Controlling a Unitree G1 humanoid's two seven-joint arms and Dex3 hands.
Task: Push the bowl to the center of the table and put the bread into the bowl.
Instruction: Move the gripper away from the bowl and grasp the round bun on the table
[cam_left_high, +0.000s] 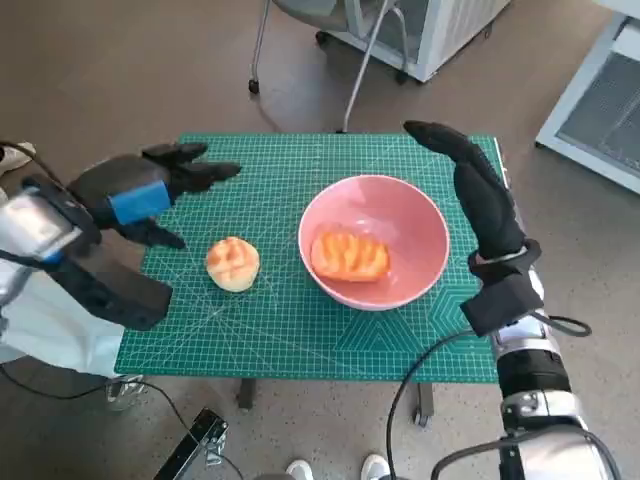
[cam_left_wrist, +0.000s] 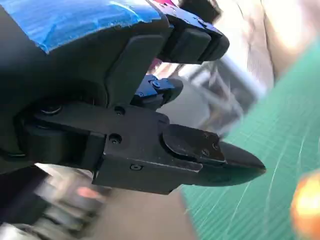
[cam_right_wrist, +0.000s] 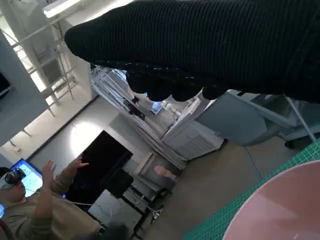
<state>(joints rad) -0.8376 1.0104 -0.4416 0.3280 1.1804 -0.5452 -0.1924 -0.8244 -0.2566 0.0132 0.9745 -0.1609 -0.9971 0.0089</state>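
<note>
Hands first: my left hand (cam_left_high: 150, 200) hovers at the left of the head view, fingers apart, holding nothing. Just below and right of it I see a round bread roll (cam_left_high: 233, 263) lying on the green cutting mat (cam_left_high: 270, 330). Centre-right sits the pink bowl (cam_left_high: 420, 225), with an orange bread (cam_left_high: 349, 256) already inside. My gloved right hand (cam_left_high: 478, 185) stands beside the bowl's right rim, fingers stretched toward the upper frame, gripping nothing.

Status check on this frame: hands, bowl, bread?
Left hand and right hand open, holding nothing. One bread in pink bowl; second bread on mat. Nothing blocking.
</note>
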